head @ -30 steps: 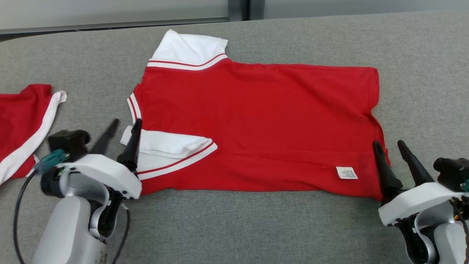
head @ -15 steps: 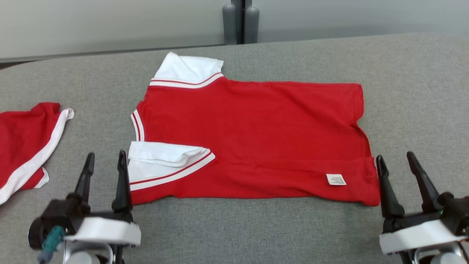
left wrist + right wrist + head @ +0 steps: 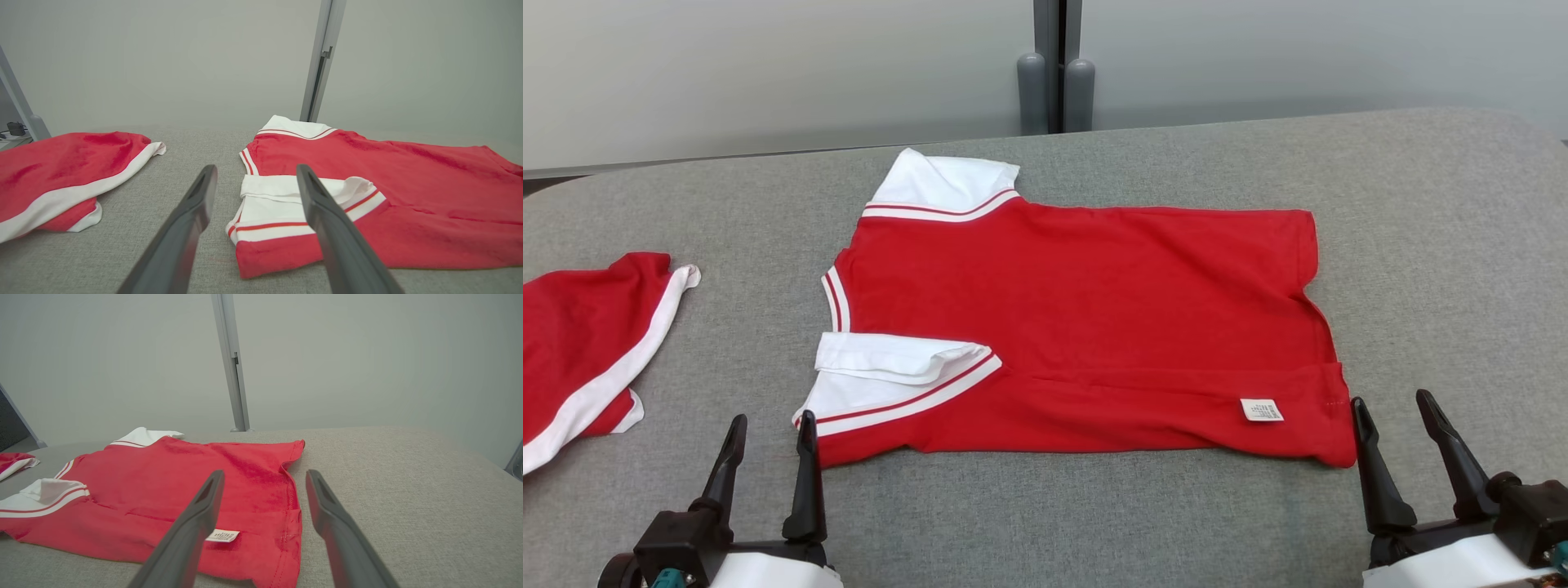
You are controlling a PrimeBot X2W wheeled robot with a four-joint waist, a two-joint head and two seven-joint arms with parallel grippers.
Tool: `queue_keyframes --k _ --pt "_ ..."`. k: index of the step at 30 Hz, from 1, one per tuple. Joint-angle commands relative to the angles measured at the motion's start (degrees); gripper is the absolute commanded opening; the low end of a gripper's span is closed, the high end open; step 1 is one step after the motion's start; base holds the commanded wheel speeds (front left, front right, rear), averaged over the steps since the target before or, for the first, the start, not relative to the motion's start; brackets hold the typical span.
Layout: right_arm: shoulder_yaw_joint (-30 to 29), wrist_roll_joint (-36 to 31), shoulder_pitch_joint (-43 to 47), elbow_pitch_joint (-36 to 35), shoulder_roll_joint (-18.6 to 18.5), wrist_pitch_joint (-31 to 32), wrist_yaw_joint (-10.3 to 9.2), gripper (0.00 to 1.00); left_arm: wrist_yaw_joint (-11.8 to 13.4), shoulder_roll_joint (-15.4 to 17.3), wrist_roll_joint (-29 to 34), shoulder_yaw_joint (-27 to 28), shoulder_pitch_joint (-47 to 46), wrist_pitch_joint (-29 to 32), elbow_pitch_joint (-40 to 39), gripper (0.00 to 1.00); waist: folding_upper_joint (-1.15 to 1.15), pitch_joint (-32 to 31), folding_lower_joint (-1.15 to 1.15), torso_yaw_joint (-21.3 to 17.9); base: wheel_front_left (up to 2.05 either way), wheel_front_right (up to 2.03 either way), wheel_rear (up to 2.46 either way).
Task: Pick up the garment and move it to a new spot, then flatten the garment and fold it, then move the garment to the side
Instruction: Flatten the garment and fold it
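Observation:
The garment (image 3: pixel 1086 318) is a red shirt with white sleeves and striped trim, lying folded lengthwise on the grey table (image 3: pixel 1045 514), collar end to the left. A small white label (image 3: pixel 1262 410) shows near its front right corner. My left gripper (image 3: pixel 771 425) stands open just in front of the garment's front left corner (image 3: pixel 261 249), apart from the cloth. At the front right corner (image 3: pixel 282 555) my right gripper (image 3: pixel 1392 404) is open too, with nothing between its fingers. Both wrist views look low along the table at the garment (image 3: pixel 367 192) (image 3: pixel 196 486).
A second red garment with a white band (image 3: pixel 580 343) lies at the table's left edge (image 3: pixel 61 175). Grey wall panels with a vertical post (image 3: pixel 1054 65) stand behind the table. Bare grey surface stretches right of the folded garment (image 3: pixel 408 490).
Both grippers have opened wide and pulled back toward me, off the garment's front corners. The head camera has tilted up, so the whole scene sits lower in view.

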Motion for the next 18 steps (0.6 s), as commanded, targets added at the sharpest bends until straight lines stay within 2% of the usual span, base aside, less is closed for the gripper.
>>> queue_keyframes --k 1,6,10,18 --pt "0.0 -0.1 -0.3 -0.4 -0.5 0.1 -0.02 1.00 -0.3 0.2 -0.1 0.2 -0.3 -0.2 0.3 1.00 0.00 0.1 0.00 0.0 0.00 0.00 0.00" --pt "-0.2 0.2 -0.8 0.1 -0.7 0.3 -0.02 1.00 -1.2 0.6 0.0 -0.8 -2.4 0.2 1.8 1.00 0.00 0.9 0.00 0.4 0.00 0.00 0.00" --pt "-0.1 1.3 -1.6 2.8 -0.4 -0.1 -0.02 1.00 -2.7 0.3 -1.7 -1.7 -4.2 2.1 6.2 1.00 0.00 2.2 0.00 0.5 0.00 0.00 0.00" --pt "1.8 4.2 -6.0 14.8 -0.8 -0.6 -0.02 1.00 -5.7 -0.7 -7.3 -0.8 -9.3 4.4 19.1 1.00 0.00 6.3 0.00 0.2 0.00 0.00 0.00"
